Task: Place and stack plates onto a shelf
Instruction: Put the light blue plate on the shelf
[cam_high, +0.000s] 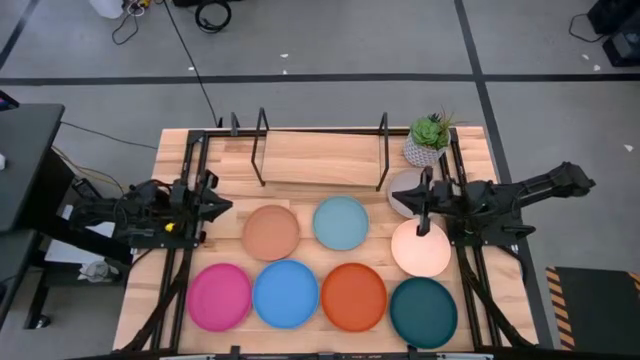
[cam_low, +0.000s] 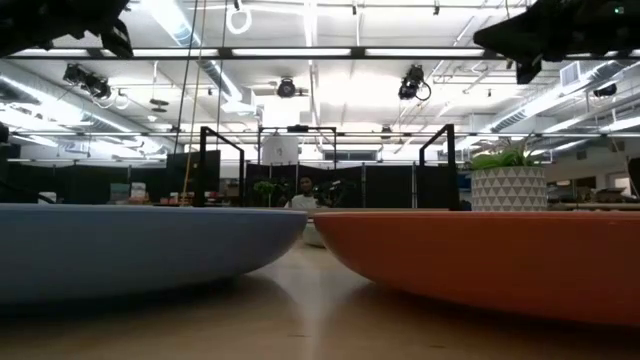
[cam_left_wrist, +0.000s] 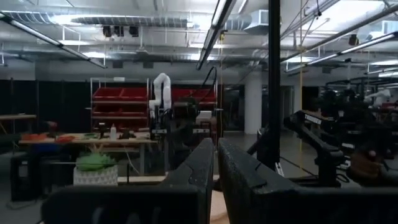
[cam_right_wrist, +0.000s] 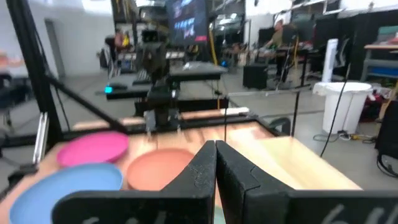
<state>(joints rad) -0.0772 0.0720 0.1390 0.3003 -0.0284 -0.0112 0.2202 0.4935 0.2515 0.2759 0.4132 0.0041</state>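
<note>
High view looks straight down; low view sits tabletop-level against the blue plate (cam_low: 130, 245), shared overhead.

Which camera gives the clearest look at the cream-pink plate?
The high view: the cream-pink plate lies flat beside the light blue plate, partly under the right gripper, with the dark teal plate nearer the front edge. The low view and both wrist views do not show it.

8 round plastic plates on the table, wooden shelf (cam_high: 320, 158) bare.
Front row: magenta (cam_high: 219, 296), blue (cam_high: 285, 293), orange (cam_high: 353, 296), dark teal (cam_high: 423, 312); behind: tan (cam_high: 271, 231), light blue (cam_high: 340, 222), cream-pink (cam_high: 421, 250), grey (cam_high: 402, 188) (partly hidden).
</note>
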